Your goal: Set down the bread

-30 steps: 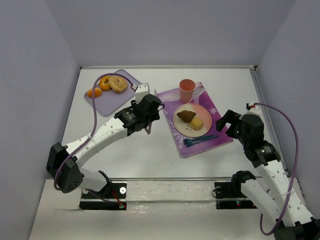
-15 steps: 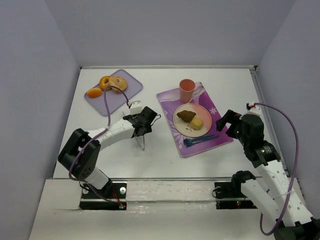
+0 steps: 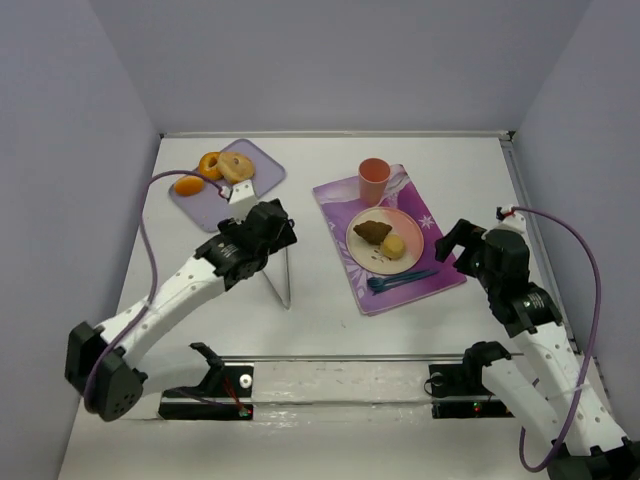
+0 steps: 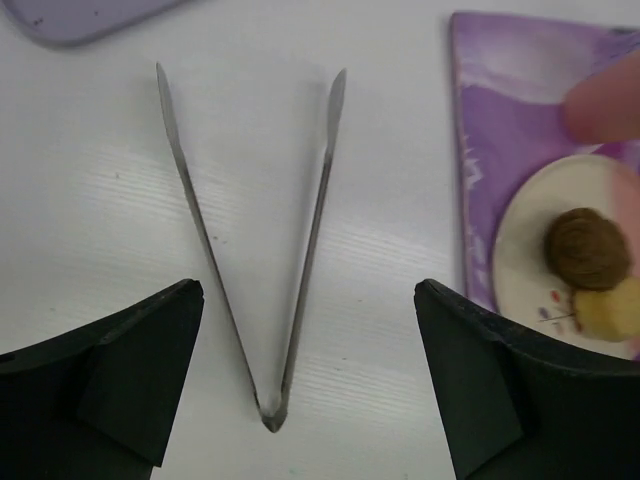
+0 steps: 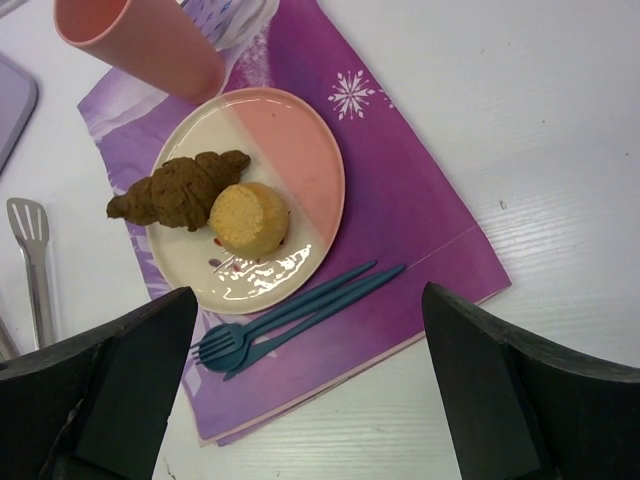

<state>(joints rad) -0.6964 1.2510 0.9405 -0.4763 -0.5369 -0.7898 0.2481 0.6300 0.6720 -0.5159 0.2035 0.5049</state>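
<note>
A brown croissant (image 3: 372,232) (image 5: 180,188) and a round yellow bun (image 3: 394,245) (image 5: 250,218) lie on the pink-and-cream plate (image 3: 410,225) (image 5: 300,150). More bread sits on the lavender tray (image 3: 262,165) at the back left: a glazed donut (image 3: 210,165), a pale bagel (image 3: 236,167) and an orange roll (image 3: 188,185). Metal tongs (image 3: 281,278) (image 4: 300,250) lie spread on the table. My left gripper (image 3: 268,230) (image 4: 308,300) hovers over their tips, open and holding nothing. Near the plate's right side my right gripper (image 3: 455,240) (image 5: 308,295) is open and empty.
The plate rests on a purple placemat (image 3: 435,275) (image 5: 400,200) with a pink cup (image 3: 373,180) (image 5: 140,45) at its far end and a blue fork and knife (image 3: 400,280) (image 5: 300,300) at its near end. White walls enclose the table.
My left gripper carried the tongs away from the placemat, set them down on the table and opened. They now lie free. The right arm has not moved.
</note>
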